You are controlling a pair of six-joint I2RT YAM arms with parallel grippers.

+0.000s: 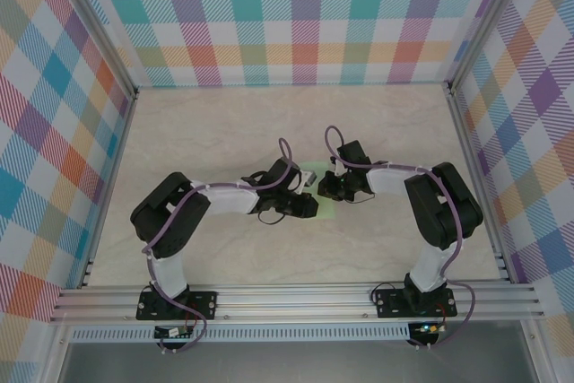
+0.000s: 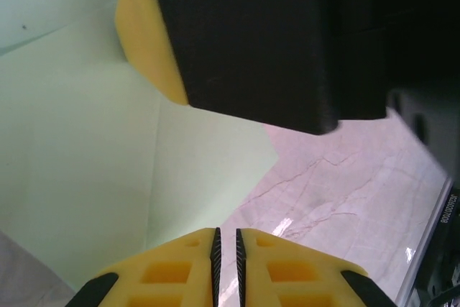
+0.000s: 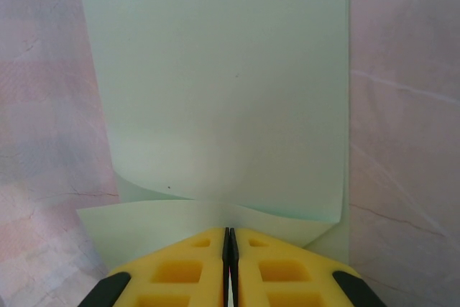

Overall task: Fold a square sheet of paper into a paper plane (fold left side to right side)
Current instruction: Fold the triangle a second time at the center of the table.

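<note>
Pinching with the right gripper (image 3: 228, 239): its yellow pads are pressed together with only a hairline between them, and the near edge of the sheet (image 3: 223, 91) curls up into that line at 6 o'clock of the right wrist view, so I read it as clamped on the paper. The left gripper (image 2: 226, 249) is almost closed, with just a thin slit between its ribbed pads. The sheet's edge runs down to its tips, but I cannot tell whether any paper sits in the slit.

From above, both grippers meet nose to nose at mid-table and cover most of the sheet, leaving only pale green slivers around them. In the left wrist view the right gripper's black body and one yellow finger block the frame from 11 to 3 o'clock. The sheet's far end is cut off at 12 o'clock in the right wrist view.

The sheet is pale mint and lies on the marbled table (image 3: 402, 141). A straight crease shows in the left wrist view. In the right wrist view the near flap lifts off the flat part, bowed rather than pressed down.
</note>
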